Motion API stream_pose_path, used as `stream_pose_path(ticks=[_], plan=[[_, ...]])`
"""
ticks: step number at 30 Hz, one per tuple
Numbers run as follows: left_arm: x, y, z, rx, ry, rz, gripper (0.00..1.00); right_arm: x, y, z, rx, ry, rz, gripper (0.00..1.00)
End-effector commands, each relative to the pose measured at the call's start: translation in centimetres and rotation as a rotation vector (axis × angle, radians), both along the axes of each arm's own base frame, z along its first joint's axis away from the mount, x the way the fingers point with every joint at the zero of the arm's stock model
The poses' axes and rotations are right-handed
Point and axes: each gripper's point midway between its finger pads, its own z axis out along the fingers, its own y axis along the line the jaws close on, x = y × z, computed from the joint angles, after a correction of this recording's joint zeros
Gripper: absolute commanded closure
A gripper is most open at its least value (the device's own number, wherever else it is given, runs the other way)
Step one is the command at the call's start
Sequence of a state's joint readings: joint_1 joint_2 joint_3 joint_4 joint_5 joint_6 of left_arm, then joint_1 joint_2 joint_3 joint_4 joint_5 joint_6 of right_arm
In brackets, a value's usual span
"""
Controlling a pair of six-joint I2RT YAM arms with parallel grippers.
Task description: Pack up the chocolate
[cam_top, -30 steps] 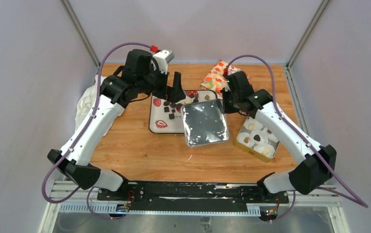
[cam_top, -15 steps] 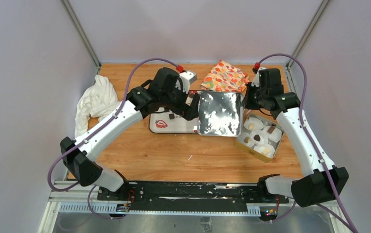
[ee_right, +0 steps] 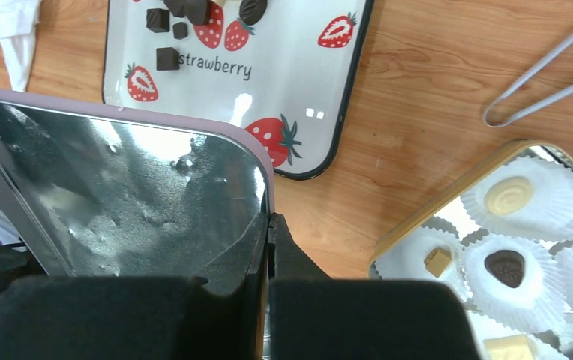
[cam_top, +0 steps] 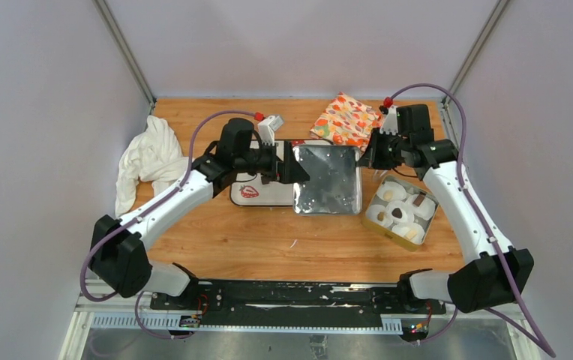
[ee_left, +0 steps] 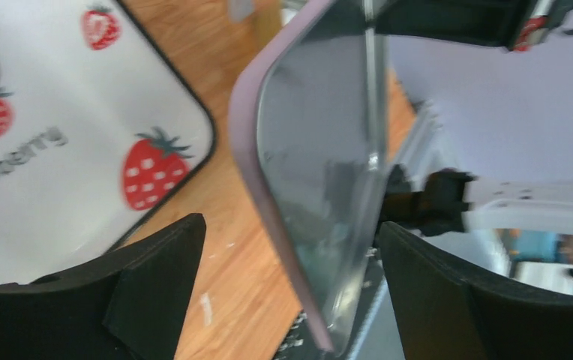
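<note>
A shiny metal tin lid (cam_top: 327, 180) hangs tilted over the table's middle. My right gripper (cam_top: 366, 154) is shut on its right rim, as the right wrist view (ee_right: 270, 225) shows. My left gripper (cam_top: 292, 166) is open, and the lid's left edge (ee_left: 321, 172) stands between its spread fingers (ee_left: 156, 277). Dark chocolate pieces (ee_right: 167, 58) lie on a white strawberry tray (ee_right: 306, 82) beyond the lid. In the top view my left arm hides them. A gold tin (cam_top: 402, 212) holds white paper cups, some with chocolate (ee_right: 504, 268).
A white cloth (cam_top: 147, 157) lies at the left edge. A patterned orange napkin (cam_top: 347, 120) lies at the back. Metal tongs (ee_right: 538, 97) lie on the wood between tray and tin. Side walls stand close on both sides.
The lid has been carried right, then slightly back left. My left gripper has moved right from over the tray to the lid's left edge.
</note>
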State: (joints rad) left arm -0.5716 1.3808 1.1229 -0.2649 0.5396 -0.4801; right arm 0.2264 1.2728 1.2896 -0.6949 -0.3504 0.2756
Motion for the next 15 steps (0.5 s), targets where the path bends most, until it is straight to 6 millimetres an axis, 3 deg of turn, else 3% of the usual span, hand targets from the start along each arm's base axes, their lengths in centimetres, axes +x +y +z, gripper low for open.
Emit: stream_pose_path(ticks=[1,3,7,8,10,13,15], plan=[[-1.4,-2.9,4.5,-0.296,0.036,-0.098,0.23,0.3,1.0,1.0,0.092,-0.009,0.016,1.00],[-1.8,-3.4,4.2,-0.312,0.084,-0.130,0.33,0.5,1.4,0.7,0.115,-0.001,0.020,1.00],[-1.3,-3.6,5.2,-0.322,0.056,-0.119,0.34,0.7,2.5,0.0,0.164,0.040,0.053,1.00],[-1.2,-3.6,5.4,-0.325,0.052,-0.113,0.40,0.8,2.7,0.0,0.173,0.046,0.058,1.00],[-0.8,-3.7,5.8,-0.330,0.051,-0.102,0.64,0.9,2.9,0.0,0.184,0.054,0.064,1.00],[-0.4,-3.9,6.1,-0.332,0.041,-0.098,0.77,1.0,2.9,-0.1,0.187,0.052,0.061,1.00],[-0.1,-4.0,6.2,-0.330,0.034,-0.093,0.97,0.9,3.2,-0.2,0.199,0.056,0.074,1.00]])
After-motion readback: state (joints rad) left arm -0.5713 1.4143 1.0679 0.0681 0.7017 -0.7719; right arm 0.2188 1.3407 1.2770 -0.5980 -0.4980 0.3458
